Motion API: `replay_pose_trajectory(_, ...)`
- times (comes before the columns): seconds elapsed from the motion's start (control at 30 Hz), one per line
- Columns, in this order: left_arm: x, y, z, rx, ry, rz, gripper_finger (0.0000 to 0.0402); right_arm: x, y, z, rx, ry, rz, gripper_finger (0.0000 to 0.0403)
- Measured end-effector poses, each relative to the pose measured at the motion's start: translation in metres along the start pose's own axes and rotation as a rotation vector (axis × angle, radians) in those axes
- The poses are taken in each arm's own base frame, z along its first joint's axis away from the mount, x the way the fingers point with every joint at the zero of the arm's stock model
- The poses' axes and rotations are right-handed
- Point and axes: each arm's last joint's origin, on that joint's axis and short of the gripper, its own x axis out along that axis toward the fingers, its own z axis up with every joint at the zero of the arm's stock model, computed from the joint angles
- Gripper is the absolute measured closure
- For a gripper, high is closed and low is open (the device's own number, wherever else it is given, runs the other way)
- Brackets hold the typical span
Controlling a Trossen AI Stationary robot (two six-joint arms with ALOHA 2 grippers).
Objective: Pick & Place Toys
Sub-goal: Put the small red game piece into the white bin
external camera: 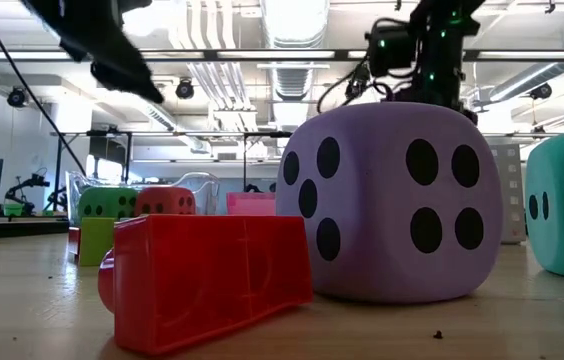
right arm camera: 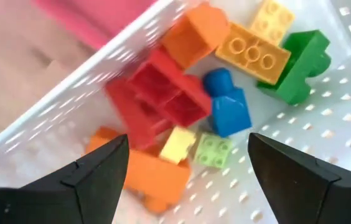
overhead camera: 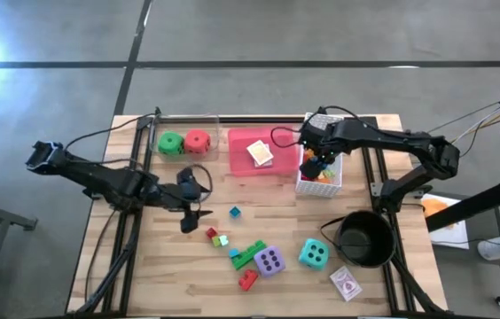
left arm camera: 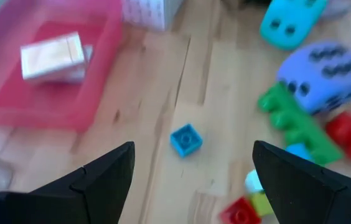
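Right pincer [right arm camera: 188,180] hangs over the white mesh basket [overhead camera: 332,182], fingers spread, nothing between them. Red, orange, yellow, green and blue bricks [right arm camera: 182,106] lie in the basket right under it, so that looks like a drop-off just done on that side.

Left pincer [left arm camera: 191,180] hovers above the surface [overhead camera: 161,266], fingers wide apart and empty, just short of a small blue brick [left arm camera: 185,139] lying alone on the wood.

Still loose on the surface: purple die [overhead camera: 269,260], teal die [overhead camera: 313,253], green brick [overhead camera: 248,255], red brick [overhead camera: 247,280], a few small bricks [overhead camera: 217,237] and a card pack [overhead camera: 346,283] near the black round pot [overhead camera: 364,237]. Green die [overhead camera: 171,143] and red die [overhead camera: 197,142] sit in the clear bin at the back. The pink tray [overhead camera: 259,152] holds another card pack [overhead camera: 261,155].

Step in hand, my read: left arm is on approach for the small bricks; right arm is done releasing. Task maybe halfway.

Next move: left drops straight down, straddles one of the small bricks, closes. The brick is small and fingers are wide, so centring matters or it skids away. Right needs to lift clear of the basket rim before heading for the dice.
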Motion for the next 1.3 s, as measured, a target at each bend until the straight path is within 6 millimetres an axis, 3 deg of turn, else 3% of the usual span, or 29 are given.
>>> replay_pose_trajectory(0.27, 0.033, -0.007, -0.014, 0.029, 0.161, 0.046, 0.0073, -0.027, 0.039, -0.021, -0.080, -0.040, -0.036, 0.0081)
replay_pose_trajectory(0.77, 0.077, -0.025, -0.042, 0.378, 0.408, -0.096, 0.0073, -0.049, 0.121, -0.070, -0.330, -0.343, 0.121, 0.0081)
replay_pose_trajectory(1.0, 0.087, -0.038, -0.055, 0.498, 0.475, -0.206, 0.0073, -0.051, 0.132, -0.077, -0.356, -0.438, 0.128, 0.0081)
replay_pose_trajectory(1.3, 0.089, -0.043, -0.055, 0.584, 0.431, -0.238, 0.0073, -0.039, 0.134, -0.078, -0.346, -0.458, 0.150, 0.0080)
